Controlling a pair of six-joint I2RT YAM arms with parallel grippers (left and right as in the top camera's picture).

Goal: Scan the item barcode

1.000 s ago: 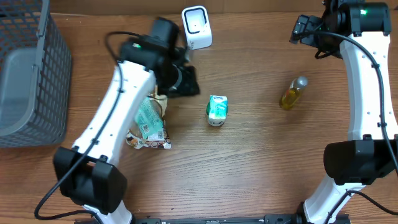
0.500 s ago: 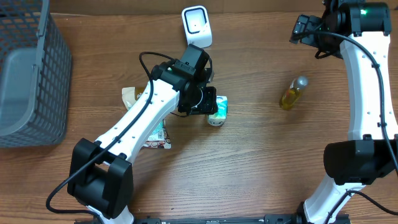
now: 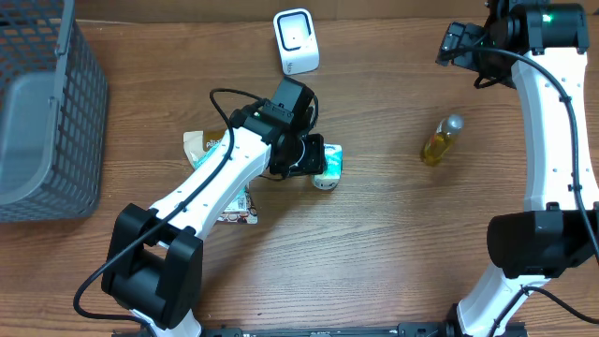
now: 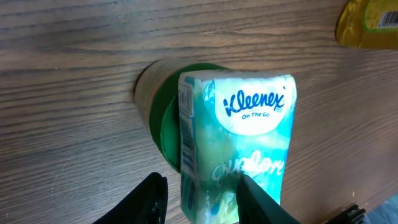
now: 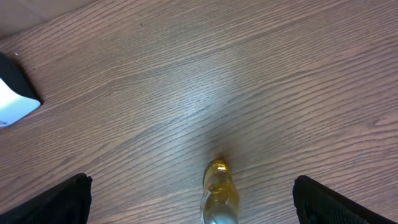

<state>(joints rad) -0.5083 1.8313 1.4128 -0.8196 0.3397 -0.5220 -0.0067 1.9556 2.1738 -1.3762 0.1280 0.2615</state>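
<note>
A teal Kleenex tissue pack lies mid-table, resting partly on a round green-lidded tub. My left gripper is open and low over the pack's near end. One finger stands clear of the pack's side with a gap. The other finger overlaps the pack's top face. The white barcode scanner stands at the back. My right gripper hangs wide open and high, holding nothing.
A yellow bottle lies right of centre, under the right gripper. Snack packets lie beneath the left arm. A grey wire basket fills the far left.
The left arm swung right from the snack packets to the tissue pack and has settled over it. The right arm has not moved.
</note>
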